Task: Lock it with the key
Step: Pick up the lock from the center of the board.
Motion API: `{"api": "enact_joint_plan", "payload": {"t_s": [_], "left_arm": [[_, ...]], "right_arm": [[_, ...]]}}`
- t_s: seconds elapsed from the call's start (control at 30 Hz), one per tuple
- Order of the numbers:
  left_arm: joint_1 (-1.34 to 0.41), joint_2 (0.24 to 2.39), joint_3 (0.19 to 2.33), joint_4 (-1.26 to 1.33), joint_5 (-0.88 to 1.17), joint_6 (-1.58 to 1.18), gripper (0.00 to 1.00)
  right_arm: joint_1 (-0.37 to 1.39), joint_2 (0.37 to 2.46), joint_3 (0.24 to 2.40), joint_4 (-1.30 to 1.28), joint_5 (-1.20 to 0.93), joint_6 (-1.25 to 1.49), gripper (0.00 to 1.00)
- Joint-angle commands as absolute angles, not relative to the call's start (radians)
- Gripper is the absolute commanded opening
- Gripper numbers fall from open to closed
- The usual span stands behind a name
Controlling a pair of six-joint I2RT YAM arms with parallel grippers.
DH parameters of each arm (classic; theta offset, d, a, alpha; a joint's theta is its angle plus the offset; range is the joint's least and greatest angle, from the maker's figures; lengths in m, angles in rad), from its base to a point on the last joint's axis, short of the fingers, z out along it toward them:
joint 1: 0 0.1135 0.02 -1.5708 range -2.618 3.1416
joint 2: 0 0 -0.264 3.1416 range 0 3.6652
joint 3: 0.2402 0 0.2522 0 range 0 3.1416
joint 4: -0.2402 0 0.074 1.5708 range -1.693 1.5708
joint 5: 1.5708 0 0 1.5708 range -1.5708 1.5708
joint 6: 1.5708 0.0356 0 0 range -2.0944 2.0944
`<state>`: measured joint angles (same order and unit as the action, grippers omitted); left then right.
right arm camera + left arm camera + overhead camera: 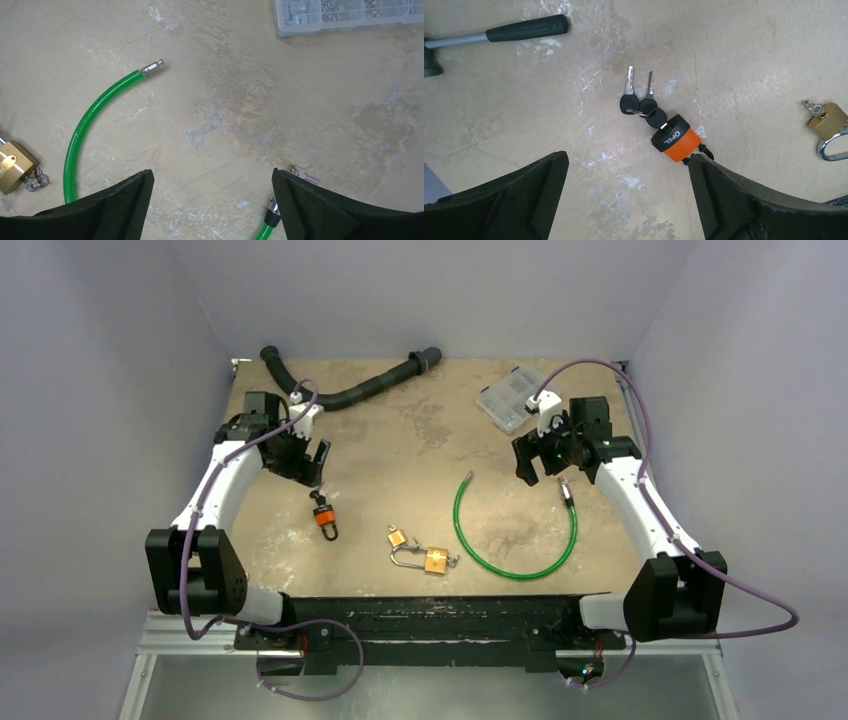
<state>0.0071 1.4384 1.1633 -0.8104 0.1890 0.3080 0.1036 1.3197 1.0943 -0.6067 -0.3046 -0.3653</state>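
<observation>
Your left jaws and right jaws are wide open, holding nothing. The keys (629, 102) and orange lock (675, 142) lie just ahead, between the left jaws.

On the desk (420, 440) I count two brass padlocks, a small one (397, 536) and a larger one (435, 560). There is one orange-and-black lock barrel (676, 142) with two keys (629, 104) showing their blades, one green cable (100, 99), one black corrugated hose (350, 395) and one clear compartment box (510, 398). Two robot arms stand here, left arm (225, 485) and right arm (630, 490).
</observation>
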Motion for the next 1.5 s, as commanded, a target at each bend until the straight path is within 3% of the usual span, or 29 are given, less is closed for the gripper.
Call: {"api": "enact_joint_plan", "payload": {"t_s": [0.0, 0.27, 0.57, 1.03, 1.27, 1.47], "left_arm": [[0.012, 1.431, 1.217, -0.798, 0.182, 0.276, 1.00], [0.012, 1.484, 1.224, -0.987, 0.245, 0.077, 1.00], [0.013, 1.552, 1.189, -0.946, 0.121, -0.043, 1.00], [0.007, 1.700, 1.092, -0.879, 0.255, -0.091, 1.00], [-0.053, 1.765, 1.098, -0.802, 0.345, -0.103, 1.00], [-0.225, 1.809, 1.206, -0.741, 0.408, -0.061, 1.00]], "right_arm": [[0.103, 1.296, 1.139, -0.597, -0.272, -0.383, 0.99], [0.102, 1.304, 1.139, -0.591, -0.270, -0.385, 0.99], [0.103, 1.288, 1.101, -0.559, -0.262, -0.376, 0.99], [0.101, 1.294, 1.067, -0.548, -0.228, -0.394, 0.99], [0.101, 1.298, 1.066, -0.547, -0.221, -0.394, 0.99], [0.100, 1.305, 1.071, -0.542, -0.224, -0.393, 0.99]]}}
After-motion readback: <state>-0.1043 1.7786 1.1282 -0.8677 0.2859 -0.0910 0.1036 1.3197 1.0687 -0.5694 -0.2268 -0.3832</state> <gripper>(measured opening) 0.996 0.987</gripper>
